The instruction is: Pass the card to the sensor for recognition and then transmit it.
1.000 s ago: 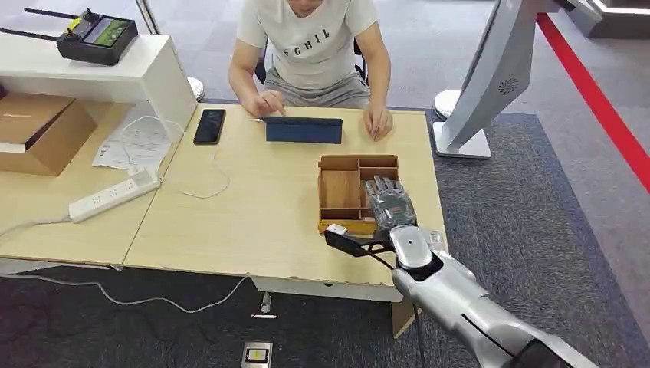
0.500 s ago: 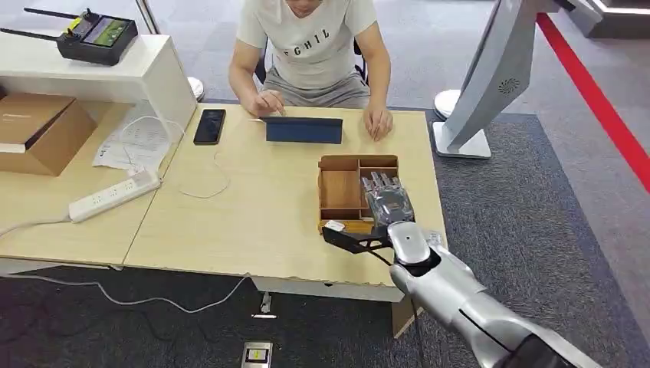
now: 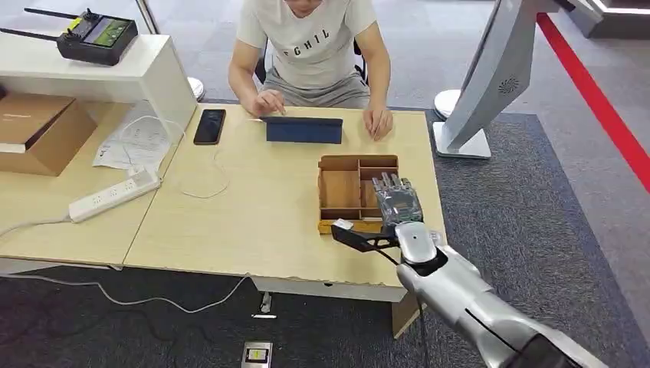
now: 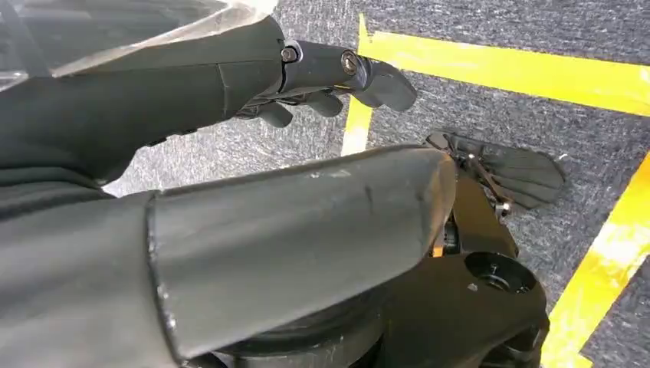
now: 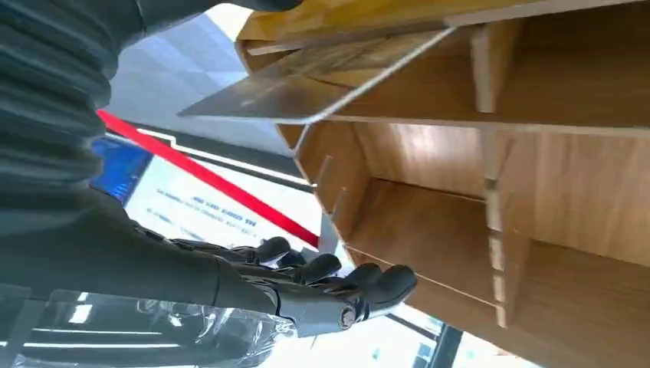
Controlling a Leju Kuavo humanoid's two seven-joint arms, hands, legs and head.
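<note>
A wooden divided box [image 3: 341,188] stands near the right edge of the light table [image 3: 253,207]. My right hand [image 3: 397,201] hovers flat over the box's right compartments, fingers [image 5: 329,285] stretched out and apart, holding nothing. In the right wrist view a thin pale card [image 5: 306,84] leans against a wooden divider inside the box [image 5: 460,222], apart from the fingers. A dark blue flat device [image 3: 303,129] lies at the table's far edge in front of a seated person [image 3: 310,46]. My left hand [image 4: 329,77] hangs over the carpet with its fingers loosely extended and nothing in them.
A black phone [image 3: 209,126] with a white cable lies at the far left of the table. A power strip [image 3: 113,195], papers and a cardboard box [image 3: 38,130] sit on the neighbouring table. A grey stand [image 3: 490,84] rises at the right.
My right hand has shifted slightly to the right over the box. The person and the things on the table have stayed put.
</note>
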